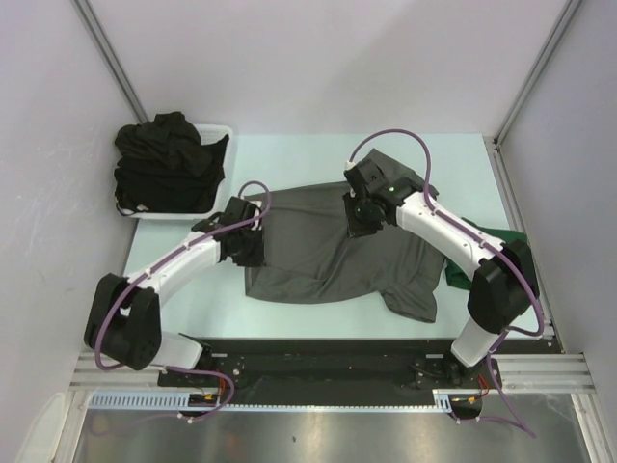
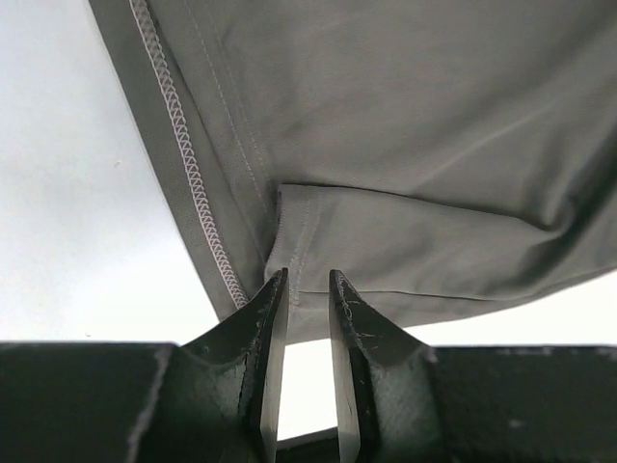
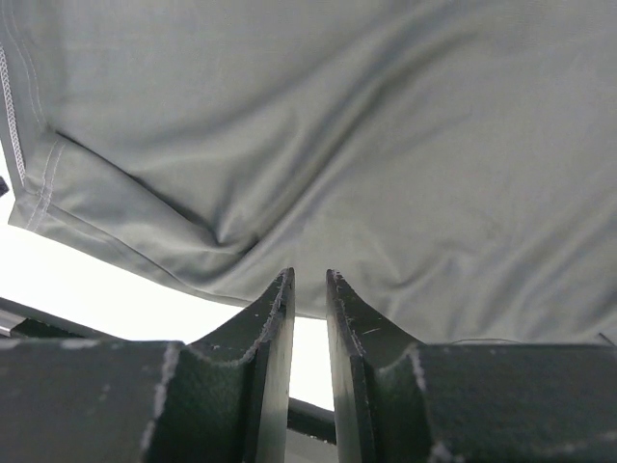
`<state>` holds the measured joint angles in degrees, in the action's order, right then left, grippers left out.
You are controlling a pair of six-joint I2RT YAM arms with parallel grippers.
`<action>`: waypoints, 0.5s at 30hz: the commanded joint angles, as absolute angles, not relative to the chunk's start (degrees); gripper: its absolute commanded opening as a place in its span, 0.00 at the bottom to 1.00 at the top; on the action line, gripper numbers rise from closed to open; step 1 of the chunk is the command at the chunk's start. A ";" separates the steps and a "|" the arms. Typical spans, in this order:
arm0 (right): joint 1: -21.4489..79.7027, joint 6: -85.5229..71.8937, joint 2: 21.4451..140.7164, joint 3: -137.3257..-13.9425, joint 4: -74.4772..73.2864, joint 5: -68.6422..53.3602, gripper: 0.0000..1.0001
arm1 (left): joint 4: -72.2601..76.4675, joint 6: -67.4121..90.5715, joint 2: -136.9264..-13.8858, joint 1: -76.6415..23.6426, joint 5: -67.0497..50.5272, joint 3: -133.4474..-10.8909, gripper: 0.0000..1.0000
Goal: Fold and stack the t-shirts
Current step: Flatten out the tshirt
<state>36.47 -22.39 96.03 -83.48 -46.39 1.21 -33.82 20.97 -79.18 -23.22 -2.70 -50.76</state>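
Subject: 1 grey shirt, spread flat at the middle of the table with some creases, not yet folded.

Left gripper: low at the shirt's left edge. Jaws stand narrowly apart, tips right at a turned-over corner of the hem. Table shows through the slit; no cloth is seen clamped.

Right gripper: over the middle of the shirt. Jaws narrowly apart, tips well above the cloth, nothing seen held.

Assessment: 1 gripper at the left edge and 1 over the middle of the garment suits smoothing it or taking a matched 2-point hold for a fold. The turned-over corner at the left would need flattening 1st.

Other stock: black shirts are heaped in the basket at far left, apparently awaiting their turn. A green shirt lies at the right edge, partly hidden by the right arm.

Markings: none readable. No neck label or brand is visible. Only pale zigzag stitching runs along the hem
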 commanded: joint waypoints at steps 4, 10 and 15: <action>36.56 -21.71 94.05 -84.82 -47.90 3.25 0.24 | -34.10 21.27 -84.72 -24.70 -0.09 -52.55 0.28; 36.30 -21.45 93.25 -83.85 -48.08 3.69 0.24 | -34.45 21.18 -86.75 -25.58 2.37 -54.05 0.28; 35.95 -21.09 92.90 -83.23 -48.25 3.60 0.24 | -34.54 20.57 -88.41 -25.66 2.90 -55.98 0.29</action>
